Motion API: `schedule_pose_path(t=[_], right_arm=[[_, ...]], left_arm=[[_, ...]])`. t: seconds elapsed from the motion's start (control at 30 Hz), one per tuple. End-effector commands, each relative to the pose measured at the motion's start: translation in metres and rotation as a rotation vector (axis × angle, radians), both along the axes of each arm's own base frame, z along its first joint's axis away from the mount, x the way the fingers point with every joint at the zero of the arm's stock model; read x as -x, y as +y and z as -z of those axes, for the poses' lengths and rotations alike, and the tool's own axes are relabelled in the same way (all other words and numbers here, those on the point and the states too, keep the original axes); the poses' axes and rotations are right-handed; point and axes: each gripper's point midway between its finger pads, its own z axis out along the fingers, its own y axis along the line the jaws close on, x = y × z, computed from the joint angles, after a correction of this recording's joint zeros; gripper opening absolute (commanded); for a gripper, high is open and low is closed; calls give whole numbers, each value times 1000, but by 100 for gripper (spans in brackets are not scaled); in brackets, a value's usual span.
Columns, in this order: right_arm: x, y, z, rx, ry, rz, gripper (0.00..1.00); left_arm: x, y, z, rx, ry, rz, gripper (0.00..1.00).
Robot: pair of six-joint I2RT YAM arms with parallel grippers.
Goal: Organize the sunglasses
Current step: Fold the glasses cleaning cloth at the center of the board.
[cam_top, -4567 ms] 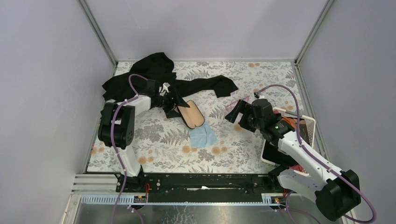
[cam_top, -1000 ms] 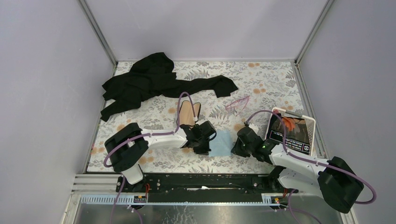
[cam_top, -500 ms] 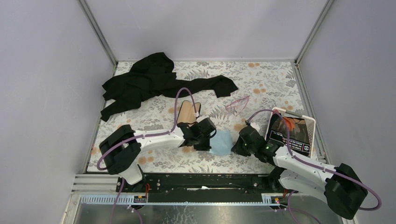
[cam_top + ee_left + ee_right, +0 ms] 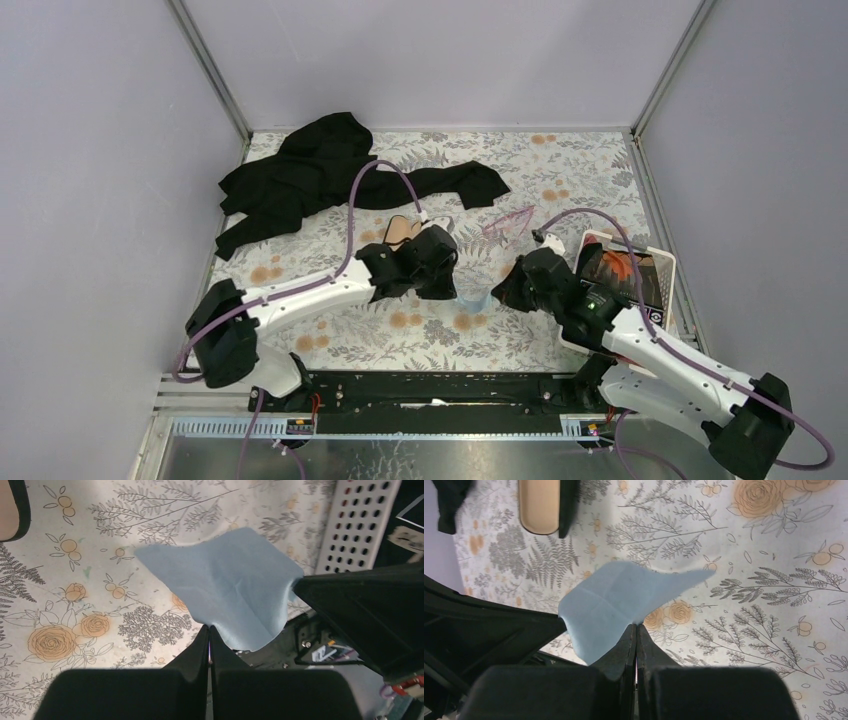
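Note:
The pink-lensed sunglasses (image 4: 508,221) lie on the floral table behind both grippers, untouched. A light blue cloth (image 4: 474,297) hangs in the air, stretched between the two grippers. My left gripper (image 4: 209,628) is shut on one corner of the cloth (image 4: 225,595). The right gripper (image 4: 635,626) is shut on the opposite edge of the cloth (image 4: 614,600). In the top view the left gripper (image 4: 452,285) and the right gripper (image 4: 500,292) face each other closely. The open black case (image 4: 402,231) with tan lining lies just behind the left wrist, partly hidden.
A black garment (image 4: 320,175) is spread over the back left of the table. At the right edge, beside the right arm, stands a white perforated basket (image 4: 668,270) with packaged items in it. Grey walls close in the table on three sides.
The right gripper has shut on the cloth. Both arms have raised the cloth off the table and carried it slightly toward the back.

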Motion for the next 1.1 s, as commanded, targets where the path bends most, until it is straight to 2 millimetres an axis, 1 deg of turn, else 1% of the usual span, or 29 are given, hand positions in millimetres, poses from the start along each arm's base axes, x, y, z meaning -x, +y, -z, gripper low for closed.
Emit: schedule_pose_path(t=[0.0, 0.1, 0.2, 0.3, 0.4, 0.47, 0.53, 0.63, 0.73, 0.83, 0.9, 1.0, 1.07], right_arm=[[2, 1, -34, -25, -27, -9, 0], [4, 0, -45, -39, -33, -8, 0], [10, -4, -43, -33, -20, -10, 0], [17, -5, -37, -46, 8, -18, 0], [21, -6, -29, -57, 27, -11, 0], [19, -9, -23, -47, 27, 13, 0], [14, -12, -22, -25, 15, 34, 0], [2, -18, -24, 22, -25, 67, 0], [-17, -18, -30, 77, -87, 77, 0], [-41, -15, -30, 130, -126, 71, 0], [-59, -14, -35, 134, -146, 78, 0], [-85, -12, -49, 116, -192, 94, 0], [-95, -9, -52, 122, -201, 93, 0]], left_arm=[[5, 4, -35, 48, -37, 41, 0], [9, 9, -50, 84, -52, 30, 0], [13, 14, -58, 111, -57, 20, 0], [17, 18, -58, 118, -50, 12, 0], [17, 22, -45, 87, -31, -4, 0], [16, 23, -32, 47, -4, -20, 0], [12, 24, -22, -4, 20, -28, 0], [-5, 20, -14, -41, 6, -28, 0], [-33, 18, -12, -40, -11, -21, 0], [-66, 16, -19, -33, -69, -12, 0], [-90, 13, -29, -20, -103, -14, 0], [-110, 6, -38, 5, -126, 0, 0], [-119, 4, -43, 16, -142, -1, 0]])
